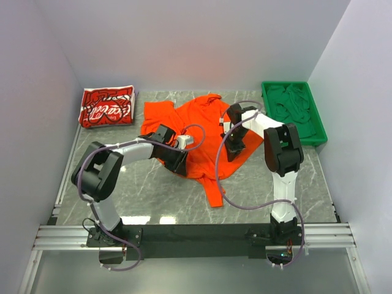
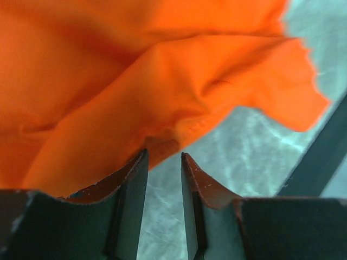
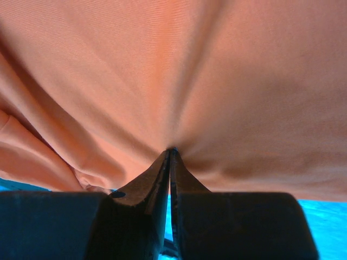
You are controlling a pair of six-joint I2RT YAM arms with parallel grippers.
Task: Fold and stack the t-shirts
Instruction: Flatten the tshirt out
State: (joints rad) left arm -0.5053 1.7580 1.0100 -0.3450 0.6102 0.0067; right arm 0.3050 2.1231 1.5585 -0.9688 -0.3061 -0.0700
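Note:
The orange t-shirt lies crumpled in the middle of the marble table. The red t-shirt with white print lies folded at the back left. My left gripper is at the shirt's left lower edge; in the left wrist view its jaws stand a little apart with bare table between them, the orange hem just beyond the tips. My right gripper is on the shirt's right side; in the right wrist view it is shut on a pinch of orange cloth that radiates creases.
A green plastic tray holding green cloth stands at the back right. White walls enclose the table on three sides. A metal rail runs along the near edge by the arm bases. Purple cables loop over the shirt.

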